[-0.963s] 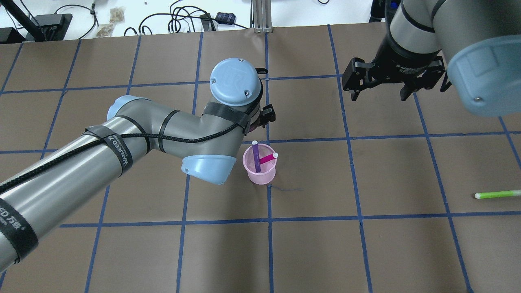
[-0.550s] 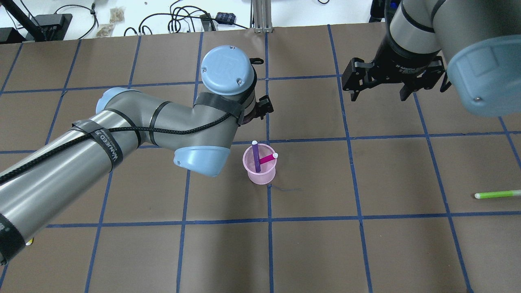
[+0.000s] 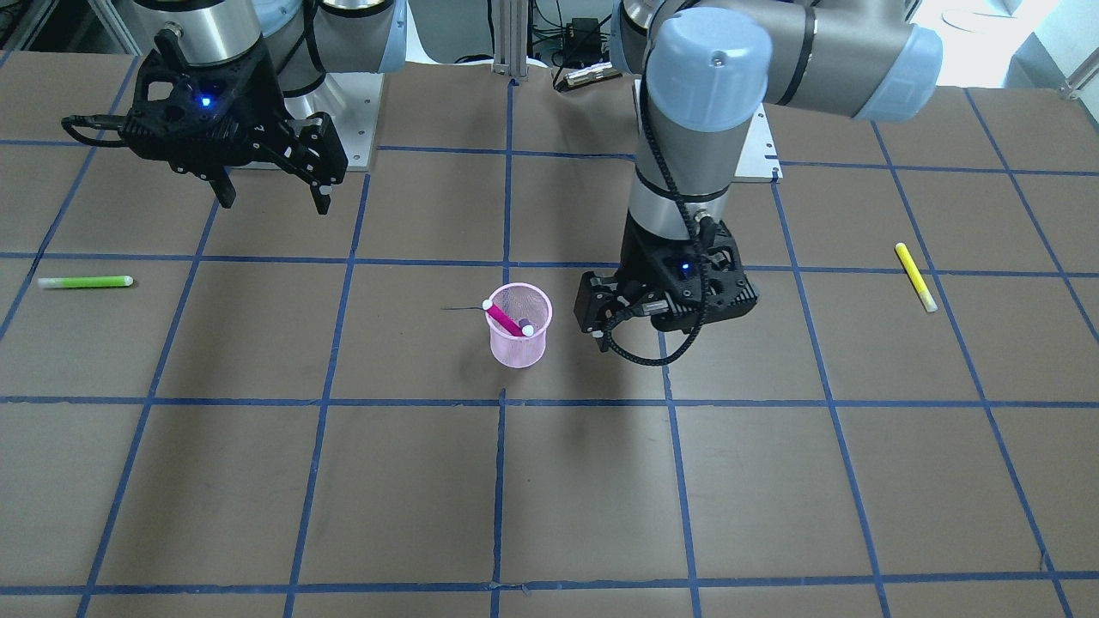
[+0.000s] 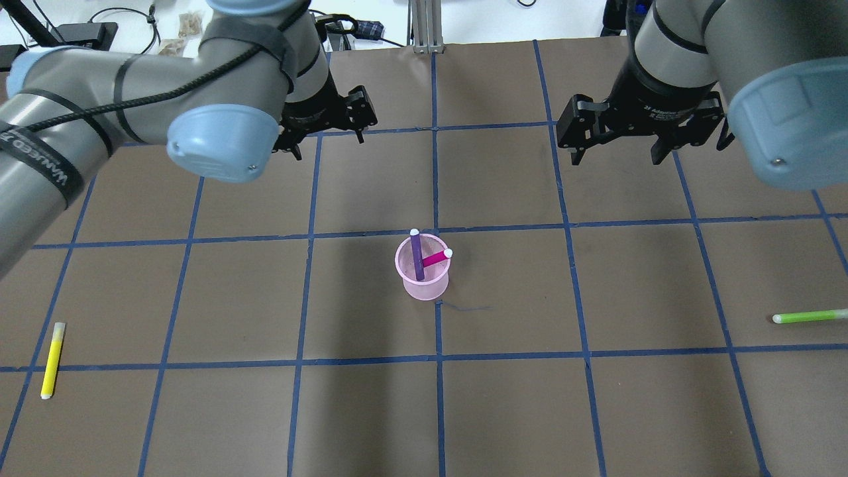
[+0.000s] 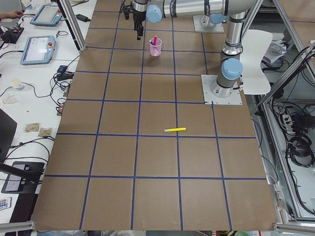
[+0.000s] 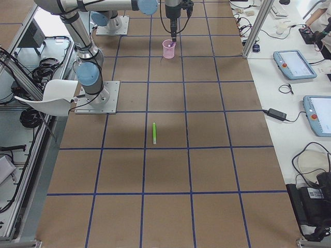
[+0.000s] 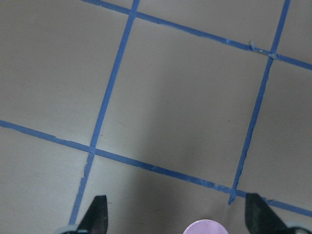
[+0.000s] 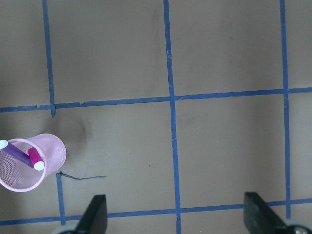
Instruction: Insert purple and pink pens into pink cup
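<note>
The pink mesh cup (image 4: 424, 281) stands upright near the table's middle. The purple pen (image 4: 417, 255) and the pink pen (image 4: 434, 259) both stand in it, leaning on the rim. The cup also shows in the front view (image 3: 519, 348) and the right wrist view (image 8: 22, 178). My left gripper (image 4: 326, 142) is open and empty, well back and left of the cup in the overhead view. The front view shows it (image 3: 661, 313) closer to the cup. My right gripper (image 4: 616, 158) is open and empty, hovering far right of the cup.
A yellow pen (image 4: 52, 361) lies on the brown table to the left of the cup. A green pen (image 4: 808, 317) lies to the right of the cup. Blue tape lines grid the table. Cables and boxes lie beyond the far edge.
My left arm has swung away from the cup, back and to the left, and uncovered the yellow pen. The cup, both pens and the right arm have not moved.
</note>
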Available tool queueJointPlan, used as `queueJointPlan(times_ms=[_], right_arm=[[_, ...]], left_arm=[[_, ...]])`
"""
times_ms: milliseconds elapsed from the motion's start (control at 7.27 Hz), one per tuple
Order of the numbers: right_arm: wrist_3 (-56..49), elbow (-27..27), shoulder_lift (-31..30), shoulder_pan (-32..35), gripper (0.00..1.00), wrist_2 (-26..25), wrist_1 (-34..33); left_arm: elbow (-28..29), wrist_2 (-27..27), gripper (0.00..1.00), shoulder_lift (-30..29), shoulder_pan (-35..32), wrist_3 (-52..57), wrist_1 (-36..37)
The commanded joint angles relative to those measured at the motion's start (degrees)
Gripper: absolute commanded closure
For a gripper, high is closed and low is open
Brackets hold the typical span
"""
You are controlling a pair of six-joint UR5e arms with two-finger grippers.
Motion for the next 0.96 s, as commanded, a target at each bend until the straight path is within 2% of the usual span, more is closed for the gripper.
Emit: queueJointPlan(times_ms=[0,138,413,550,826], right_arm=[[0.00,0.03,0.00,0.00,0.00,-0.01,0.03],[0.00,0.03,0.00,0.00,0.00,-0.01,0.03],[0.00,0.03,0.09,0.00,0.00,-0.01,0.03],[0.00,0.03,0.09,0.00,0.00,-0.01,-0.06],[0.00,0.03,0.00,0.00,0.00,0.07,-0.06]], left_arm=[[0.74,-3.35,0.00,3.72,5.79,17.24,-8.17],[1.00,-3.26,0.00,6.96,8.16,19.66,-13.52],[-0.05,-3.09,0.00,11.46,12.39,19.77,-17.08],[-0.05,-3.17,0.00,12.52,14.49,20.03,-16.83],[-1.71,-3.26,0.00,14.11,14.43,21.18,-17.27]])
